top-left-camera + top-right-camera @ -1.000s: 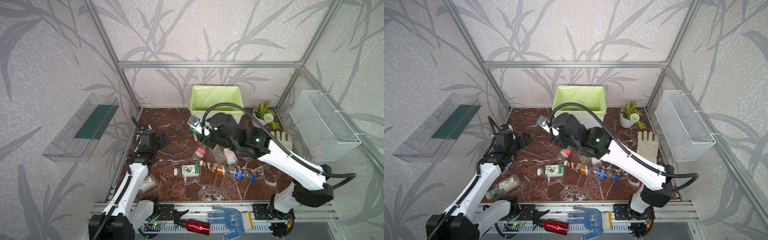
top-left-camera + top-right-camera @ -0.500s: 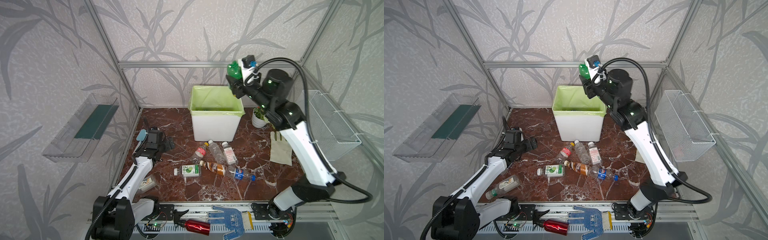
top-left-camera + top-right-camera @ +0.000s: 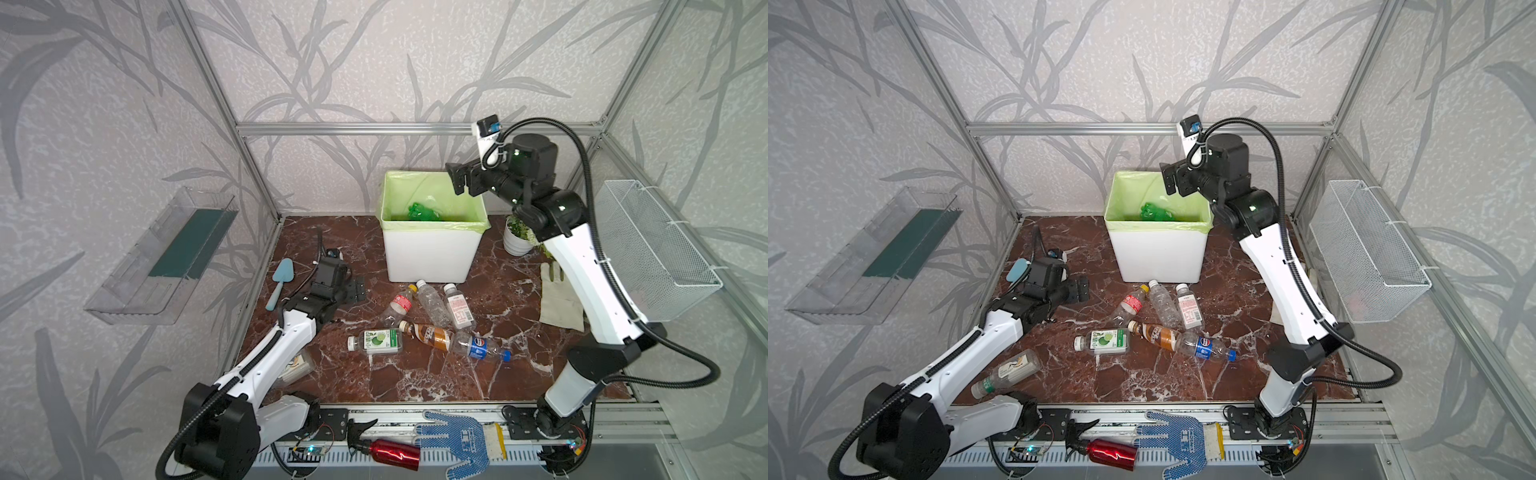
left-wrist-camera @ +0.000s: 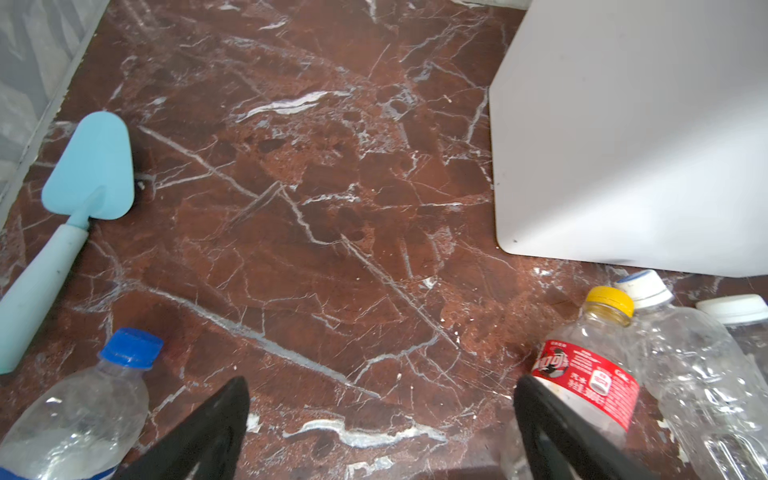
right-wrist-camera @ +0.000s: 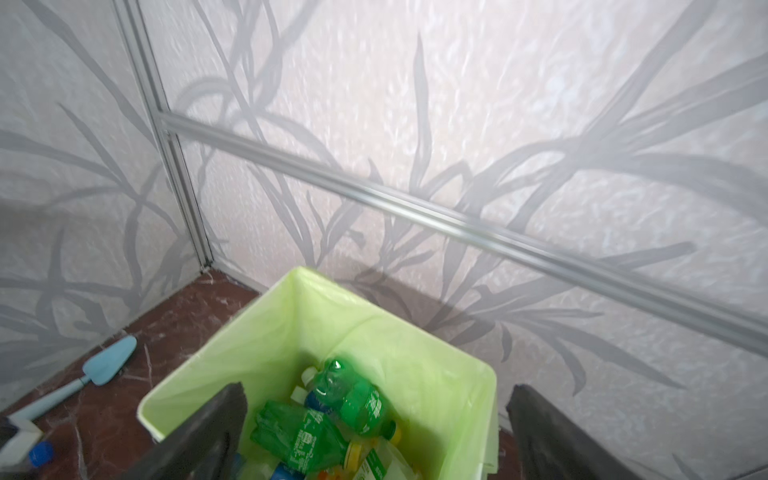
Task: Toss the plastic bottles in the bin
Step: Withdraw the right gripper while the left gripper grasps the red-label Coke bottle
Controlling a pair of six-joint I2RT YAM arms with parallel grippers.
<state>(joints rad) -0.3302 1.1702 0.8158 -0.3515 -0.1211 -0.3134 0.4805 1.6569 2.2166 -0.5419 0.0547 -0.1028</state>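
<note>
drop looks done, next pick waiting

top views: the right gripper [image 3: 464, 181] hangs wide and empty above the 2 o'clock corner of the bin [image 3: 432, 257], arm reared high. a green bottle [image 3: 423, 212] lies inside, so the release looks finished. loose bottles [image 3: 432, 301] lie on the worktop [image 3: 415, 374] at the bin's 6 o'clock. the left gripper [image 3: 356, 289], wide and empty, sits low at their 9 o'clock.

left wrist: a red-label bottle [image 4: 586, 374] lies close against one finger. it is the likely next pick and calls for a small sideways shift.

right wrist: the green bottle rests on other bottles [image 5: 303, 436] in the bin.
</note>
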